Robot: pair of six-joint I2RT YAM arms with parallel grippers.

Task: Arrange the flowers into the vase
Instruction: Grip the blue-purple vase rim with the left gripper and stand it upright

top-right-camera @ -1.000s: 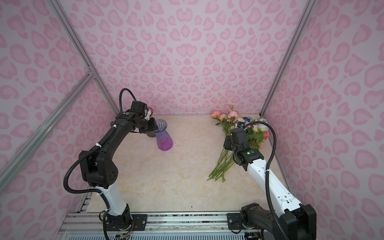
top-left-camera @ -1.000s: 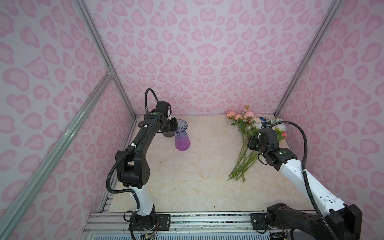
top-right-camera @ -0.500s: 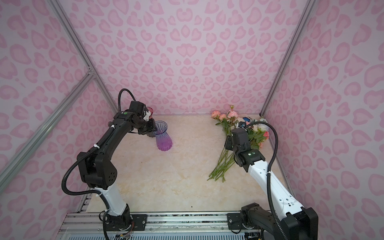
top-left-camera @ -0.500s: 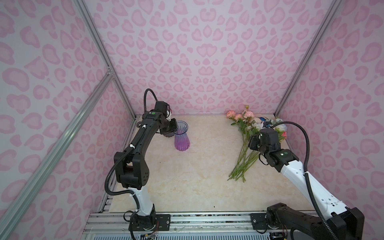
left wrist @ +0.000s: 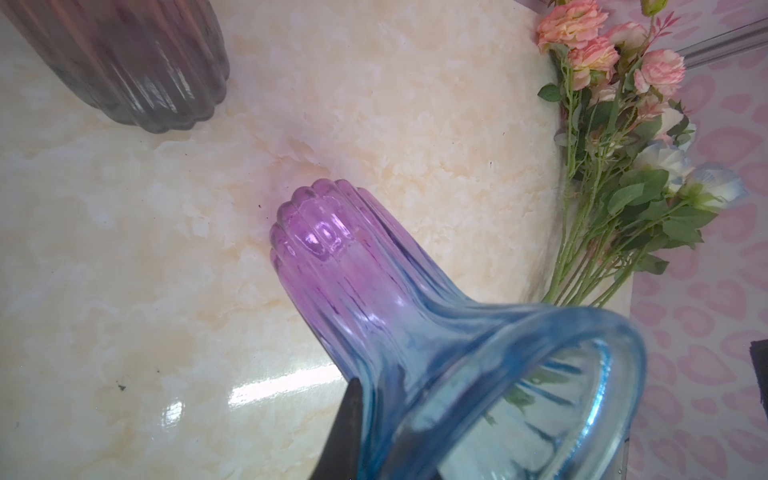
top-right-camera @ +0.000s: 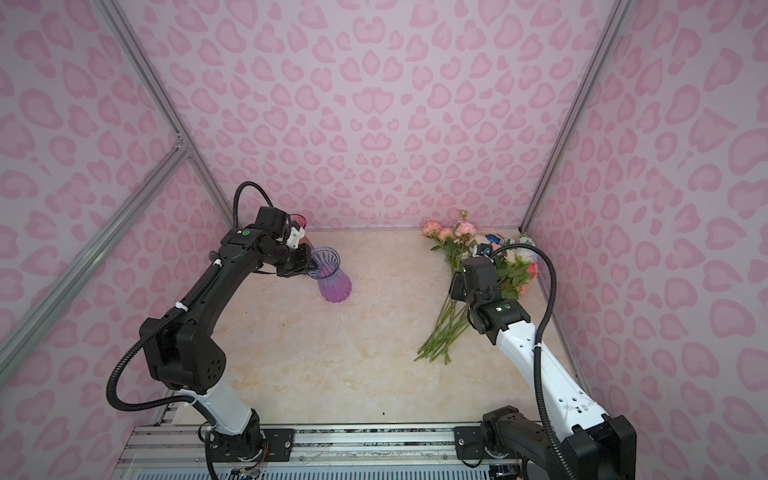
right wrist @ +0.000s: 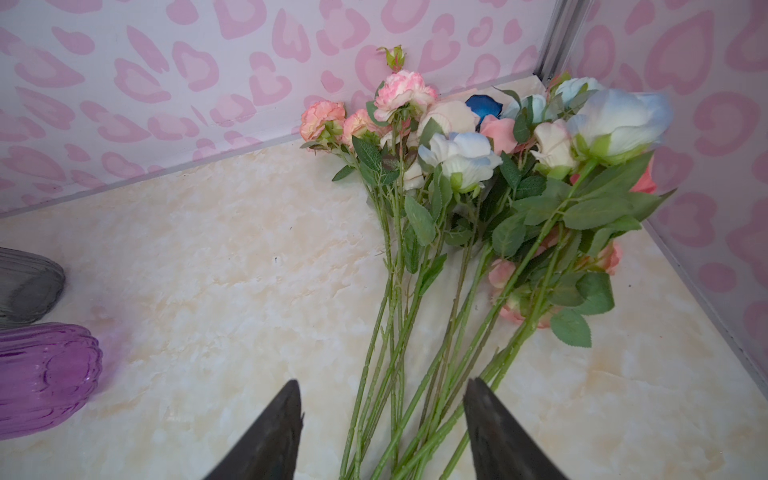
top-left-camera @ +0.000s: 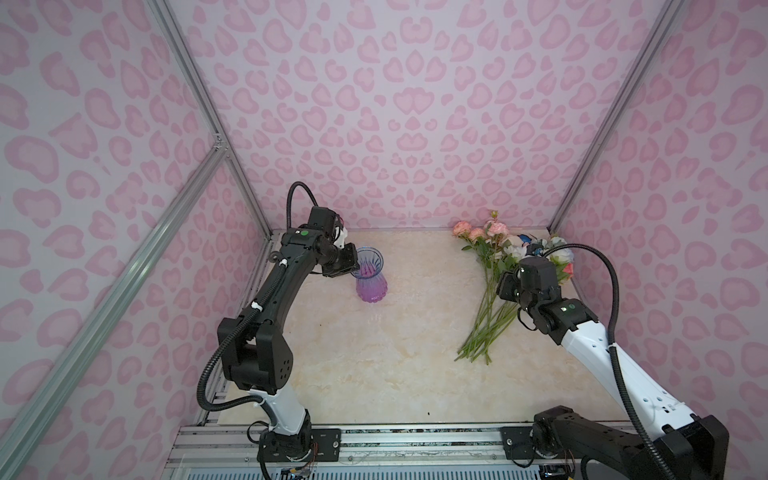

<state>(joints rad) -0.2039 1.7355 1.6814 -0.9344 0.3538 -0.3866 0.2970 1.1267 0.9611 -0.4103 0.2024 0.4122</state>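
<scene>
Vase (top-left-camera: 371,282) rim in left gripper (top-left-camera: 352,266), right gripper (right wrist: 383,386) spread over flowers (right wrist: 457,162)

Glossy ribbed glass vase (left wrist: 353,270) on a shiny marble-look tabletop (left wrist: 124,249)

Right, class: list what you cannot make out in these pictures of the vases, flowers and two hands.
- Left hand on the purple vase: its body hides the fingertips in both top views; the left wrist view shows one finger, so the grip is unclear.
- Grey vase: cut off by frame edges in both wrist views, mostly behind the left arm in both top views.
- Deep blue bloom: largely covered by neighbouring flowers.
</scene>
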